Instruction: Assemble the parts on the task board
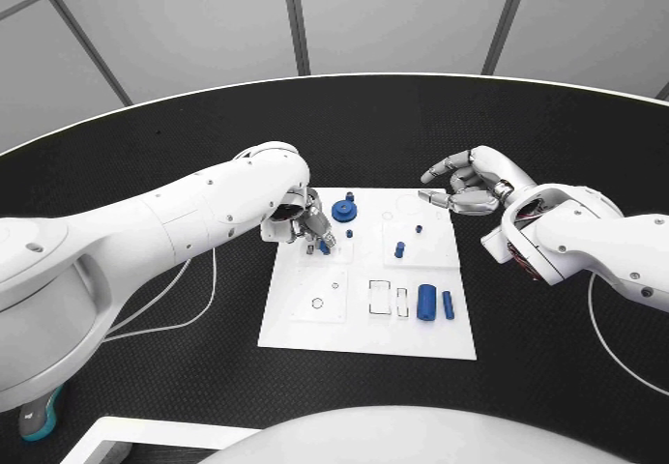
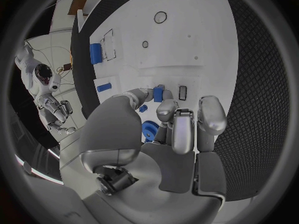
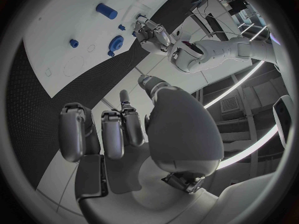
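The left arm (image 1: 154,227) comes over the black table (image 1: 139,155), whose surface has a fine woven texture and a pale curved rim on the far side. Behind the rim there is a grey wall (image 1: 182,39) made of panels with dark seams. Two thin white cables (image 1: 195,300) lie on the table beside this arm.

The left hand (image 1: 300,222) is above the far left part of the task board (image 1: 369,338). In the left wrist view, its fingertips (image 2: 144,92) pinch a small blue part (image 2: 159,93) well above the board surface, so this hand is grasping a piece. A blue gear (image 1: 344,211) stands just beside the hand, on the far part of the board.

The task board is a white plate in the middle of the table. In the near left area it carries a small ring outline (image 1: 318,303), and next to it there are rectangular recesses (image 1: 379,297). More to the right, a small blue peg (image 1: 399,250) stands in the middle part, and a tiny blue piece (image 1: 417,230) is near it. At the near right, a thick blue cylinder (image 1: 426,299) and a thinner blue bar (image 1: 448,304) lie side by side.

The right hand (image 1: 472,184) is at the far right corner of the board, over the black table. Its fingers are curled loosely and apart, with nothing between them; it is released.
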### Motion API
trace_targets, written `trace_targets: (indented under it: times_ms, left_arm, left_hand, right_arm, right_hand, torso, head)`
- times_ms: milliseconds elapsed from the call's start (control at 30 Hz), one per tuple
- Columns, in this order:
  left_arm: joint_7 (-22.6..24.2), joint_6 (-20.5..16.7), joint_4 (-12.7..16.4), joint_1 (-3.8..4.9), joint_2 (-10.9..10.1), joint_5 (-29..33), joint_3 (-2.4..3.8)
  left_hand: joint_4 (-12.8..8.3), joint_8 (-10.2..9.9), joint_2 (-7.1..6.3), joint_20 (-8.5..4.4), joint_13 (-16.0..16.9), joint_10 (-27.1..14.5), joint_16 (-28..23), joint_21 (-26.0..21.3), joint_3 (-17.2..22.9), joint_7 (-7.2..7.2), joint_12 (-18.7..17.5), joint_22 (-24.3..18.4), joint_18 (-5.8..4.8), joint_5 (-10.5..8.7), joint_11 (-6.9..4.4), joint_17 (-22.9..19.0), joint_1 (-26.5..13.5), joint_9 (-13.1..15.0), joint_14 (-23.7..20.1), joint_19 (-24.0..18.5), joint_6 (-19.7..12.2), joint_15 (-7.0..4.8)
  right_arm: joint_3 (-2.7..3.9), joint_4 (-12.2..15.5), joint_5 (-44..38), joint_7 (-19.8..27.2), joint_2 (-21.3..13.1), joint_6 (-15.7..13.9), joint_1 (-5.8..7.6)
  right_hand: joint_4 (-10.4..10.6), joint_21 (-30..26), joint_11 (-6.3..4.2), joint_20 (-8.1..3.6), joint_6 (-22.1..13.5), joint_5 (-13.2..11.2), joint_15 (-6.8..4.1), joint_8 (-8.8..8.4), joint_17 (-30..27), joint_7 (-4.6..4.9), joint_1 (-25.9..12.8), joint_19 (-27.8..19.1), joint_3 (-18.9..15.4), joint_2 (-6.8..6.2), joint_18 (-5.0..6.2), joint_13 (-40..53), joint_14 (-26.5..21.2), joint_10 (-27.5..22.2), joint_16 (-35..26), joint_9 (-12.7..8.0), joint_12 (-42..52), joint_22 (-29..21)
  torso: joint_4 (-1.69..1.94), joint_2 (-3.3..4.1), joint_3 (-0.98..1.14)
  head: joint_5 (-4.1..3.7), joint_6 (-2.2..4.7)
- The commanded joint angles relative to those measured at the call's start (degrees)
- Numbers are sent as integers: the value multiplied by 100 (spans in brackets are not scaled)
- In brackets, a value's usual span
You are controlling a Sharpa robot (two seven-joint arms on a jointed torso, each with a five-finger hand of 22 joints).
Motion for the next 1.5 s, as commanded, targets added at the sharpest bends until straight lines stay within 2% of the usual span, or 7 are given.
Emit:
trace_targets:
  times_ms: [33, 467, 900, 1033, 1500]
  left_arm:
    - [3, -5, 1, -1, 1, 2, 0]
    - [-28, 107, -6, -6, 1, 7, 0]
    - [-21, 67, -5, -9, 1, 18, 0]
    - [-27, 50, -8, -9, -1, 20, 0]
    - [-32, 63, -15, -9, 5, 24, 0]
  left_hand:
    - [17, -31, 8, -8, -1, -34, -23, -29, -51, -35, 17, -4, -19, 30, 8, 743, -50, -11, 372, -26, 8, -11]
    - [81, -60, -7, -7, -18, -54, -29, -35, -164, -30, 9, -11, -17, 25, 13, 732, -86, -20, 368, -29, 22, -7]
    - [133, -88, -6, -6, -42, -79, -34, -39, -240, -23, -5, -15, -17, 27, 19, 724, -108, -30, 364, -31, 22, -3]
    - [223, -129, -23, 0, -52, -100, -38, -49, -393, -8, -8, -29, -14, 19, 32, 718, -151, -43, 361, -39, 28, 8]
    - [301, -209, -105, 9, -84, -142, -40, -56, -620, 12, -23, -33, -13, 13, 49, 714, -153, -79, 358, -40, 25, 22]
  right_arm:
    - [0, -1, 0, 1, 3, 2, 0]
    - [0, -8, 0, 0, 10, 9, 0]
    - [0, -6, 0, -2, 9, 2, 0]
    - [0, -5, 0, -2, 7, -1, 0]
    - [0, 2, 0, -6, 3, -19, 0]
  right_hand:
    - [30, -35, -32, -45, 20, 11, -46, 25, 1325, 14, -53, 296, 10, 3, 47, 835, 559, -3, -20, -5, -32, 824]
    - [30, -35, -32, -45, 20, 11, -46, 25, 1325, 14, -53, 296, 10, 3, 47, 835, 559, -3, -20, -5, -32, 824]
    - [35, -39, -32, -45, 18, 11, -45, 25, 1318, 14, -57, 294, 6, 2, 48, 833, 558, -5, -24, -7, -35, 821]
    - [35, -39, -32, -45, 18, 11, -45, 25, 1318, 14, -57, 294, 6, 2, 48, 833, 558, -5, -24, -7, -35, 821]
    - [41, -68, -31, -45, 15, 9, -45, 24, 1302, 15, -64, 284, 0, -3, 55, 812, 554, -26, -33, -8, -57, 799]
  torso:
    - [1, -1, -1]
    - [3, -3, 2]
    - [4, 0, -1]
    - [5, 1, -2]
    - [1, 0, 2]
  head:
    - [-2, -2]
    - [-11, -1]
    - [-19, 0]
    - [-19, -2]
    - [-21, -7]
